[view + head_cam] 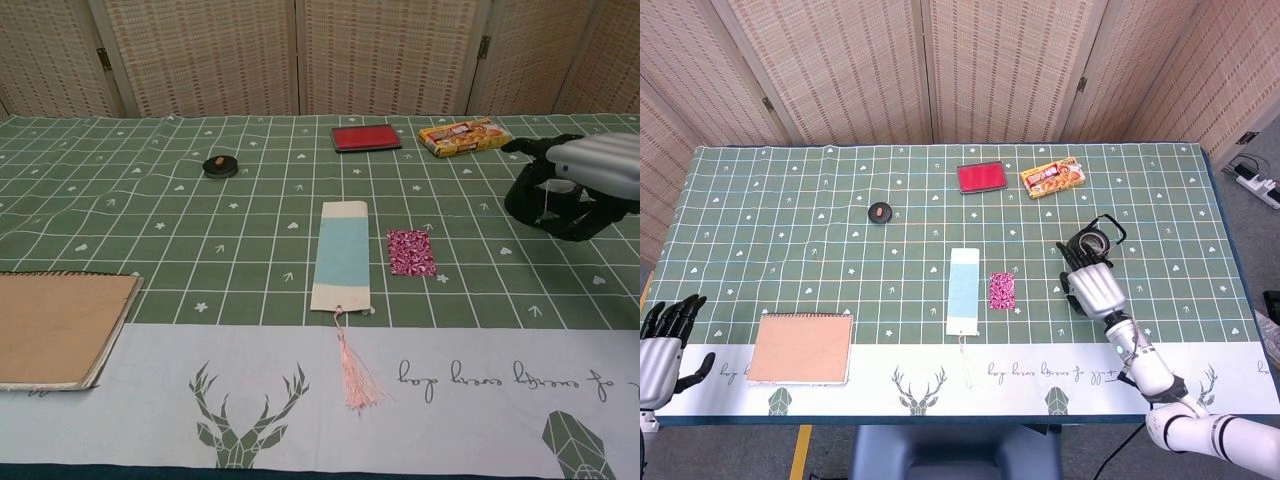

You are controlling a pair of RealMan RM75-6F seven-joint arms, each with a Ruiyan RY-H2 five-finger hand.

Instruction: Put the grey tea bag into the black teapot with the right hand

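The black teapot (pixel 1095 238) stands right of centre on the green cloth, handle up. Something pale grey, apparently the tea bag (pixel 1092 243), shows in its mouth. My right hand (pixel 1096 288) hovers just in front of the pot, fingers spread and pointing at it, holding nothing. In the chest view that right hand (pixel 598 168) crosses in front of the teapot (pixel 522 203) and hides most of it; the tea bag is not visible there. My left hand (pixel 660 345) hovers at the table's front left corner, fingers apart and empty.
A blue bookmark (pixel 963 292) with a tassel and a small pink patterned packet (pixel 1001 290) lie left of the pot. A red case (pixel 981 177), a yellow snack box (pixel 1052 178) and a small black lid (pixel 879 211) sit further back. A brown notebook (pixel 801 348) lies front left.
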